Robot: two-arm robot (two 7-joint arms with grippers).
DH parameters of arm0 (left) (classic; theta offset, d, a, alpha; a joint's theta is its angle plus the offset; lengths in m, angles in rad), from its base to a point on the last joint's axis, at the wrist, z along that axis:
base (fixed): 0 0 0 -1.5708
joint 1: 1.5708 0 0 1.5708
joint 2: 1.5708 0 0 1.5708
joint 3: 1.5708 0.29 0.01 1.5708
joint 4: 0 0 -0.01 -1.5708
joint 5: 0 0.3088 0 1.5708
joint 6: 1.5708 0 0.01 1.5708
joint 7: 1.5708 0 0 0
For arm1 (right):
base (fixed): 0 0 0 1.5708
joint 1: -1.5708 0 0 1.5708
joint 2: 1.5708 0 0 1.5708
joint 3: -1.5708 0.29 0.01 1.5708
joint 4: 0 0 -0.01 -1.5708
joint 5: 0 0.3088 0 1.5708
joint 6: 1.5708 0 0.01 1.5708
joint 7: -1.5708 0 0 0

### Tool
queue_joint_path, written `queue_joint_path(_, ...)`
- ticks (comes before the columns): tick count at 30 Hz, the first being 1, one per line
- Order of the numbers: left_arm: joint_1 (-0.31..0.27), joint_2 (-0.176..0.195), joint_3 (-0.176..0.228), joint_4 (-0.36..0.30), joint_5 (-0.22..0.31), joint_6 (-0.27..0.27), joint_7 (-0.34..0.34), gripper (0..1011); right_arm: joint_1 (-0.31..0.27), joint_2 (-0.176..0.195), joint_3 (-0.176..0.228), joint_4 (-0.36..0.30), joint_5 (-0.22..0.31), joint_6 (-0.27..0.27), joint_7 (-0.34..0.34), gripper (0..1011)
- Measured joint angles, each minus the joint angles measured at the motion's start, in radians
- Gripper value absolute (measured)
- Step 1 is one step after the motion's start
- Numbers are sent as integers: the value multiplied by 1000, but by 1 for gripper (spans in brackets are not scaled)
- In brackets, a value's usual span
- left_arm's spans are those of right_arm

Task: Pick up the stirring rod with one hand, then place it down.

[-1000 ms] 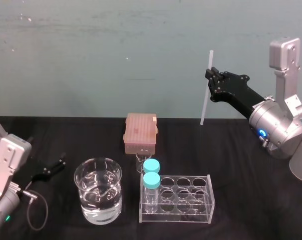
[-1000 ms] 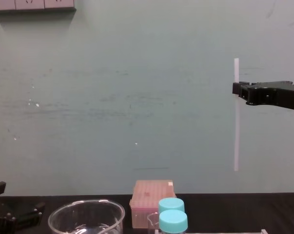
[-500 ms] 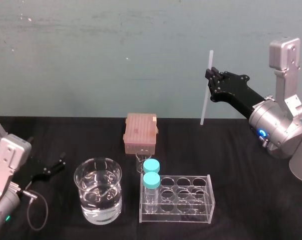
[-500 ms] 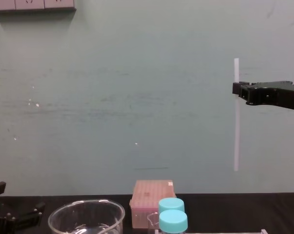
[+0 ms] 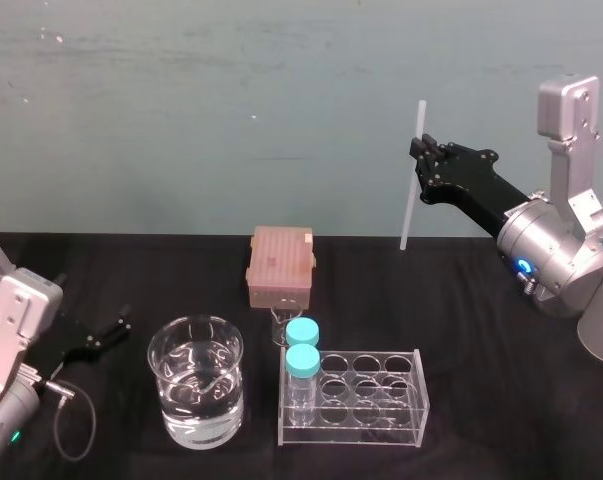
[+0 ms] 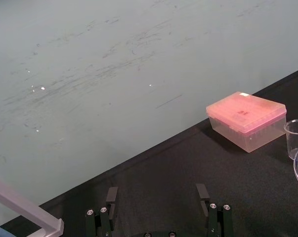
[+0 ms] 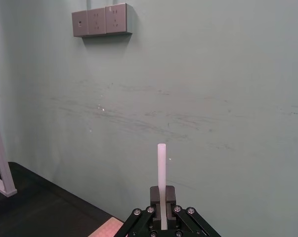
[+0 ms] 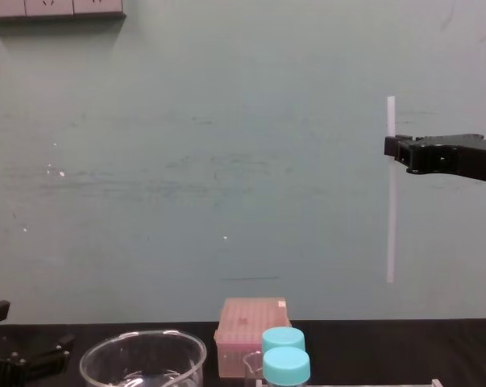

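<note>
- The stirring rod (image 5: 408,212) stands upright, its long axis close to vertical. In the head view its top leans slightly toward the desk's right side.
- It hangs in the air over the far right part of the desk (image 5: 501,300). In the chest view its lower end is well above the desk top.
- The right gripper (image 5: 420,158) is clenched on the rod in its upper third, leaving a short stub above the jaws and a long stretch below.
- The right arm reaches out and up from the desk's right edge, with its black forearm sloping toward the far wall.
- The left gripper (image 5: 124,322) rests low near the desk's left edge with its fingers spread apart and nothing between them.
- The right wrist view looks along the rod (image 7: 161,170) rising from between the closed jaws, with wall sockets (image 7: 102,19) high behind it.
- The left wrist view shows the gap between the left gripper's (image 6: 157,190) fingers and, beyond it, the pink box (image 6: 246,121) by the desk's far edge.
- The chest view shows the rod (image 8: 391,218) side-on as a plumb line against the wall.
</note>
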Motion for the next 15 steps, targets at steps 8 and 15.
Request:
queue_joint_path(8,0,0,0,0,0,0,0,1005,0,0,0,0,0,0,0,62)
queue_joint_path(15,0,0,0,0,0,0,0,1005,5,-4,1,9,-2,-4,3,62)
